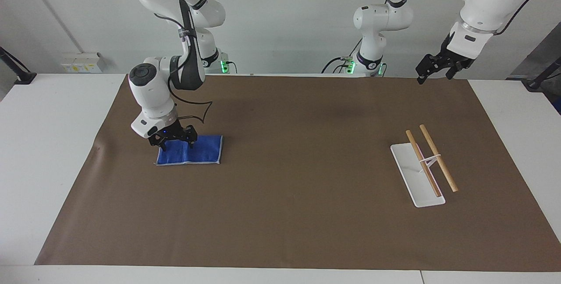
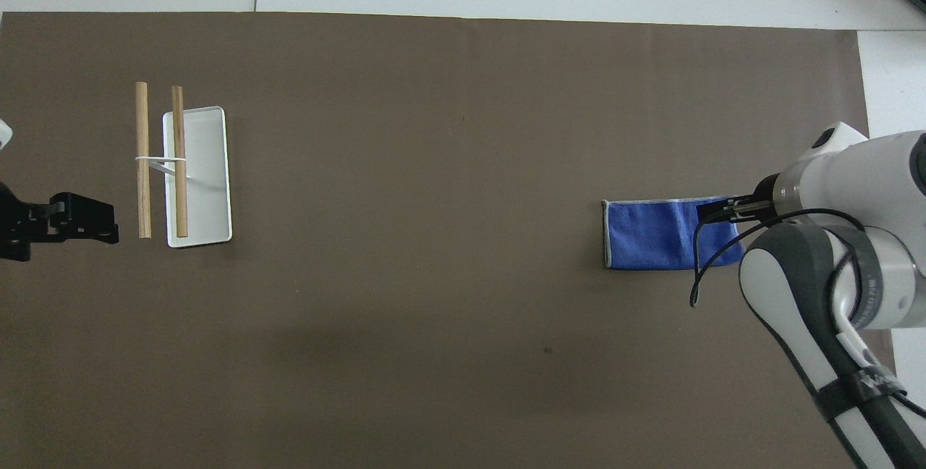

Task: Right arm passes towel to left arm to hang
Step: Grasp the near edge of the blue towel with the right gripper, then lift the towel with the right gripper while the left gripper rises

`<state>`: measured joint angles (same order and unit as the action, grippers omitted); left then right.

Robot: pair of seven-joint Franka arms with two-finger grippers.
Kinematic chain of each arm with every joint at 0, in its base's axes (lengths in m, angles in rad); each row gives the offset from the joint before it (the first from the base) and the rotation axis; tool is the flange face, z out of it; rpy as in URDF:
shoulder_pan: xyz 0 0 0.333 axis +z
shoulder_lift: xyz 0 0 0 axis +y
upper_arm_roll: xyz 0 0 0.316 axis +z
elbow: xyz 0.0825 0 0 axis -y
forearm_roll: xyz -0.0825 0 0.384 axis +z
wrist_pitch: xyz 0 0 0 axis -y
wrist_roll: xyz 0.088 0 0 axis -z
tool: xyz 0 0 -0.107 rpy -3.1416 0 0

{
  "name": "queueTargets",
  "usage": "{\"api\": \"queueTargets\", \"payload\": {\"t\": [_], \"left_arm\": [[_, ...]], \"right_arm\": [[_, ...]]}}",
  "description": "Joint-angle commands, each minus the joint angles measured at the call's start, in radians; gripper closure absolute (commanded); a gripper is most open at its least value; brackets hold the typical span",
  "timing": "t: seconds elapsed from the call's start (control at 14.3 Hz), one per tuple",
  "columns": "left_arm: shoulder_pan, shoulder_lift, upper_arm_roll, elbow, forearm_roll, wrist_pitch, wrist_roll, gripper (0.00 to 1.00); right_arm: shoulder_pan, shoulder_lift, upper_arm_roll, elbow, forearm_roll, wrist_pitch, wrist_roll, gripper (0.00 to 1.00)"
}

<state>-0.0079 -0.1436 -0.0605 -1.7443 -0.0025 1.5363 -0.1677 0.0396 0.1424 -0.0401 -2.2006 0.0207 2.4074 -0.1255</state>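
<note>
Covering most of the table point(image 1: 26, 152): brown mat point(image 1: 298, 214), everything sitting on it.

Hanging rack point(image 1: 423, 168) with white base and two wooden rods, lying well apart from the right end effector point(image 1: 175, 144), toward the left arm's end of the table; not touched.

Towel point(image 1: 197, 150) lying flat and folded on the mat, directly under the right end effector, which is sitting over the towel's end nearest the right arm's end of the table. Rest of the towel stretching away from the end effector toward the table's middle.

Handling, judging by looks: soft, light cloth, going to sag and unfold once lifted, not fragile, not slippery. Pinching the short edge or a corner under the fingers looking best, leaving a long free end dangling for the left arm to take.

Right end effector: fingers spread, pointing down, tips still a little above the towel surface; no contact yet. Holding nothing yet, grasp not closed.

Left end effector point(image 1: 434, 68): fingers spread, holding nothing, waiting up in the air over the mat's edge at the left arm's end, rack lying below and farther out from it.
</note>
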Motion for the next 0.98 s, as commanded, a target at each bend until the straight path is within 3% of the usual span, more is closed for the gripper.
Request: {"api": "queueTargets", "payload": {"t": [0.0,0.35,0.42,0.49,0.56,0.91], "left_arm": [[0.006,-0.019,0.005,-0.020,-0.013,0.051,0.066,0.00],[0.009,-0.017,0.004,-0.020,-0.013,0.058,0.066,0.00],[0.009,-0.017,0.002,-0.020,-0.013,0.058,0.066,0.00],[0.009,-0.019,0.002,-0.020,-0.013,0.058,0.065,0.00],[0.009,-0.019,0.001,-0.020,-0.014,0.058,0.060,0.00],[0.008,-0.019,-0.001,-0.020,-0.089,0.062,0.045,0.00]], "right_arm": [[-0.003,-0.014,0.002,-0.042,0.048,0.030,-0.023,0.00],[-0.004,-0.007,0.002,-0.103,0.050,0.099,-0.023,0.00],[-0.004,-0.007,0.002,-0.105,0.050,0.099,-0.020,0.07],[-0.004,-0.007,0.002,-0.105,0.050,0.099,-0.017,0.22],[-0.004,-0.007,0.002,-0.108,0.050,0.099,-0.016,0.30],[-0.004,-0.004,0.002,-0.119,0.050,0.111,-0.008,0.30]]}}
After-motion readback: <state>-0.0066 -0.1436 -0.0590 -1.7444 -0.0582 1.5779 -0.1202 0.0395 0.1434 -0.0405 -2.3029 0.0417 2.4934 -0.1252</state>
